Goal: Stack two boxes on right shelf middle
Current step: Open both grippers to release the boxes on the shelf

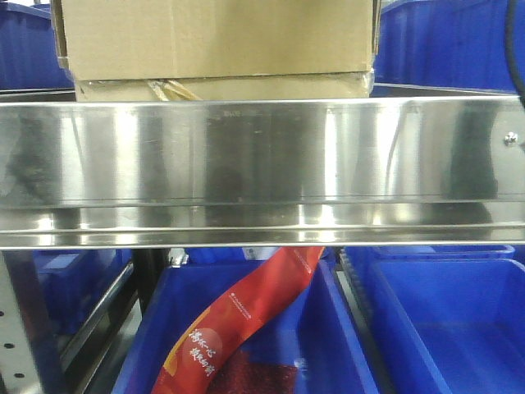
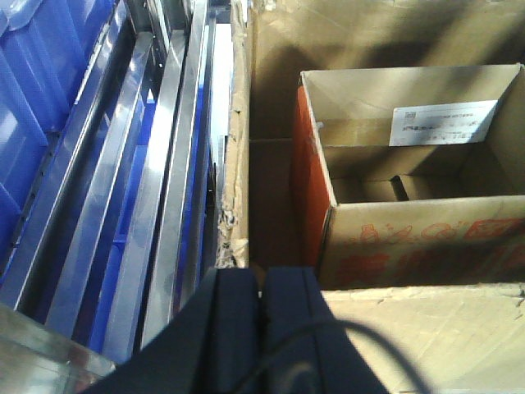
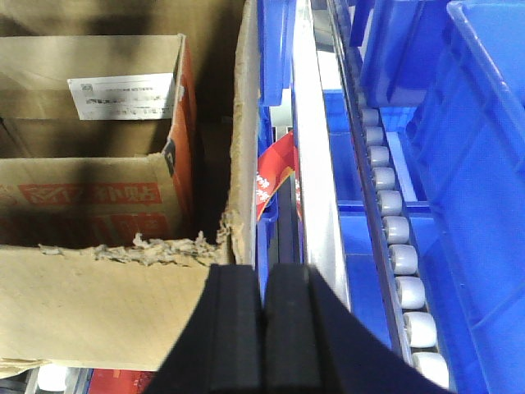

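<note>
The left arm's black two-fingered gripper (image 2: 261, 300) shows at the near edge of its wrist view, its flat fingers pressed together with nothing between them. The right arm's black two-fingered gripper (image 3: 262, 304) likewise has its fingers closed together, empty.

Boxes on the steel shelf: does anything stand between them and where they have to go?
Nothing visible does. In the front view the large box already sits on the shelf. Both wrist views show the left gripper and right gripper closed and empty.
</note>
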Robot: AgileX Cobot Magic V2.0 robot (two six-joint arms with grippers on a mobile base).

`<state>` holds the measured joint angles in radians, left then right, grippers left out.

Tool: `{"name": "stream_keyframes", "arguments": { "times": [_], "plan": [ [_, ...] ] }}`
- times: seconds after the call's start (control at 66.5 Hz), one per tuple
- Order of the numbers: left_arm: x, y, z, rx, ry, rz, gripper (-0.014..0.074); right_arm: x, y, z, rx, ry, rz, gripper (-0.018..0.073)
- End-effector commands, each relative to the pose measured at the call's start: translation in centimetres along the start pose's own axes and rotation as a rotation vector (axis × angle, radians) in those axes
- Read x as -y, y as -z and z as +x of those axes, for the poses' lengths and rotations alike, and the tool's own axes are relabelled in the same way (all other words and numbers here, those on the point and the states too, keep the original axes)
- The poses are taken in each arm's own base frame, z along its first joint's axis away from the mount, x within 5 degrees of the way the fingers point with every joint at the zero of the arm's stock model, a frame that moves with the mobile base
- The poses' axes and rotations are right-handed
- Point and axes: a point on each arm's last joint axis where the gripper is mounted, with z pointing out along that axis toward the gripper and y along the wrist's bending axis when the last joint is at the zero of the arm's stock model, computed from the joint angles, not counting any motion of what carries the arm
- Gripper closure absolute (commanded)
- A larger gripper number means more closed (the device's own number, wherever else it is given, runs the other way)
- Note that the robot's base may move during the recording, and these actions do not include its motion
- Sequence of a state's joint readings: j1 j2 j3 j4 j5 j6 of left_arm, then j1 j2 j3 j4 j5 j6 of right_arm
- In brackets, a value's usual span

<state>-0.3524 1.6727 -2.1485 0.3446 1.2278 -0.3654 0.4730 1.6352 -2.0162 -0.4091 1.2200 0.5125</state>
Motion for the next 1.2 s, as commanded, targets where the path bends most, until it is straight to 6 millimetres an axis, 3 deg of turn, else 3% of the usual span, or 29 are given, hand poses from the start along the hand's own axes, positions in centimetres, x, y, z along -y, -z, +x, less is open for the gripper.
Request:
{"name": "stream_keyframes", "arguments": {
  "times": [0.0, 0.09, 0.181, 0.361, 0.527, 0.752, 0.888, 1.053, 1.189],
  "plan": [
    [0.0, 0.3, -0.2, 0.02, -0.001, -0.001, 0.0708, 0.3, 0.7, -0.4, 0.033, 0.006, 0.005, 0.0722],
    [0.1, 0.7, -0.2, 0.015, 0.012, 0.03, 0.0708, 0.4, 0.9, -0.4, 0.042, 0.005, 0.001, 0.0722],
    [0.1, 2.3, 0.2, 0.018, 0.018, 0.064, 0.0708, 0.3, 1.2, -0.5, 0.059, 0.009, -0.008, 0.0722],
    [0.5, 3.9, 2.6, 0.051, 0.005, 0.131, 0.0708, 0.1, 2.7, -1.1, 0.174, 0.012, -0.075, 0.0722],
    [0.2, 4.0, 5.2, 0.155, 0.021, 0.199, 0.0708, 0.2, 2.3, 0.2, 0.22, 0.048, -0.116, 0.0722],
    [-0.9, 3.6, 10.7, 0.226, 0.014, 0.262, 0.0708, 1.0, 2.4, 4.4, 0.318, 0.115, -0.219, 0.0722],
    [-2.9, 3.3, 13.6, 0.228, 0.109, 0.243, 0.0708, 2.1, 3.0, 7.6, 0.362, 0.141, -0.266, 0.0723],
    [-5.1, 3.6, 16.6, 0.293, 0.137, 0.222, 0.0708, 4.8, 3.0, 11.8, 0.349, 0.05, -0.269, 0.0725],
    [-5.9, 4.6, 20.0, 0.361, 0.137, 0.261, 0.0708, 7.0, 4.1, 15.2, 0.438, 0.054, -0.284, 0.0725]
  ]
}}
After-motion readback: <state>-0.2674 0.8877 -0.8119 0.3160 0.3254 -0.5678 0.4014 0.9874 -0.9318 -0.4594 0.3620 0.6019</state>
